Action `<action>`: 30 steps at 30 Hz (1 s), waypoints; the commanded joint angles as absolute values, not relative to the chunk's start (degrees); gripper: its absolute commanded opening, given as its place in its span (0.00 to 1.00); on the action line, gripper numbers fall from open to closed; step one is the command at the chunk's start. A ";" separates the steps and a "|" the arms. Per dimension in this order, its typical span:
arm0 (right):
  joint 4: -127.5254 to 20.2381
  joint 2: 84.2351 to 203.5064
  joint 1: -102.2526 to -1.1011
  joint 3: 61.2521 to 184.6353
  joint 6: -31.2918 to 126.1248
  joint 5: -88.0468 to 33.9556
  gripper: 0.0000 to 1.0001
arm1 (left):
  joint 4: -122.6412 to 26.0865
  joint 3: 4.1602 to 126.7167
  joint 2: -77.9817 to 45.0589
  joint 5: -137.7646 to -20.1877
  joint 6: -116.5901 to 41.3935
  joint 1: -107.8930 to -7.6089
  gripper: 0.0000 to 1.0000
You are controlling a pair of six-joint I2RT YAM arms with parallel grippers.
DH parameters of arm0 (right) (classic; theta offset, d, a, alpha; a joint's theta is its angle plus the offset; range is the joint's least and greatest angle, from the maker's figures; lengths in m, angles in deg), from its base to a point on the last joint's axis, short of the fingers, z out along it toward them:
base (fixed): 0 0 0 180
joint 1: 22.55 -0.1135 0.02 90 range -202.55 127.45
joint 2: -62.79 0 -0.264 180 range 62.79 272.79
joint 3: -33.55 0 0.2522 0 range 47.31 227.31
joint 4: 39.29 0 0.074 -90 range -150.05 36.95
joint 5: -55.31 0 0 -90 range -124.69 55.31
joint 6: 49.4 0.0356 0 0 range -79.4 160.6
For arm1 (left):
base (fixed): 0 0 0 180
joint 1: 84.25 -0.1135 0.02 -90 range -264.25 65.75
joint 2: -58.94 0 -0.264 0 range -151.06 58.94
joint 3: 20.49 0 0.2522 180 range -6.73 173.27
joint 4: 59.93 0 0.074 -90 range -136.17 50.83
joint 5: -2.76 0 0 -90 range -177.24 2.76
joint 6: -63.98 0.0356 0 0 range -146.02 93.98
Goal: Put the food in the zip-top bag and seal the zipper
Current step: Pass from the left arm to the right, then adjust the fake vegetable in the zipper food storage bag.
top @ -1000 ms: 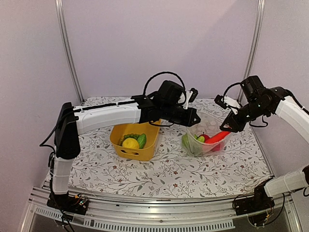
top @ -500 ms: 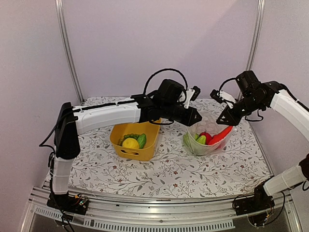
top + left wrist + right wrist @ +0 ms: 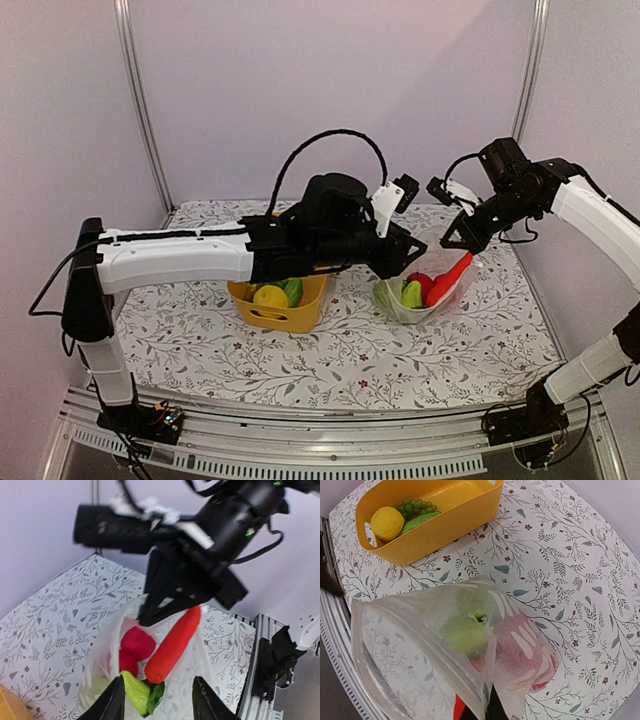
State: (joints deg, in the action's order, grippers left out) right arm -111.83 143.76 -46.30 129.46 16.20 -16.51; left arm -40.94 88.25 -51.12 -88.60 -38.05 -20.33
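At 1 o'clock on zip-top bag (image 3: 440,306), my right gripper (image 3: 449,242) clamps the rim to prop the mouth. At 11, left gripper (image 3: 408,246) is spread.

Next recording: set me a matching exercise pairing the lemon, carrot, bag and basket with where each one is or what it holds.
1 lemon
2 carrot
3 bag
4 basket

a pinched by the right gripper
b holds the grapes
c leaning in the bag
d in the basket

Pairs: 1-d, 2-c, 3-a, 4-b
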 commanded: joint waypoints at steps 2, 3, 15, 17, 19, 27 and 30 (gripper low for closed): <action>-113.71 143.61 -46.65 130.52 18.85 -8.84 0.00 | -53.72 84.37 -47.18 -88.66 -33.87 -14.78 0.43; -113.73 143.53 -46.63 130.28 19.02 -8.28 0.00 | -52.37 85.71 -48.47 -88.34 -34.51 -14.36 0.41; -112.57 144.31 -46.63 130.24 21.13 -6.71 0.00 | -47.85 97.76 -62.38 -94.41 -42.00 -12.35 0.28; -112.54 144.15 -46.63 129.96 21.30 -6.70 0.00 | -46.52 99.37 -64.01 -95.37 -42.00 -12.55 0.26; -112.47 143.81 -46.66 129.61 21.43 -6.29 0.00 | -44.68 100.89 -65.48 -95.30 -41.62 -12.84 0.24; -112.47 142.99 -46.68 129.05 21.85 -4.26 0.00 | -43.50 104.46 -69.21 -97.94 -41.69 -13.54 0.28; -112.39 143.03 -46.59 129.04 22.12 -3.84 0.00 | -42.78 106.97 -71.17 -97.92 -41.56 -13.83 0.32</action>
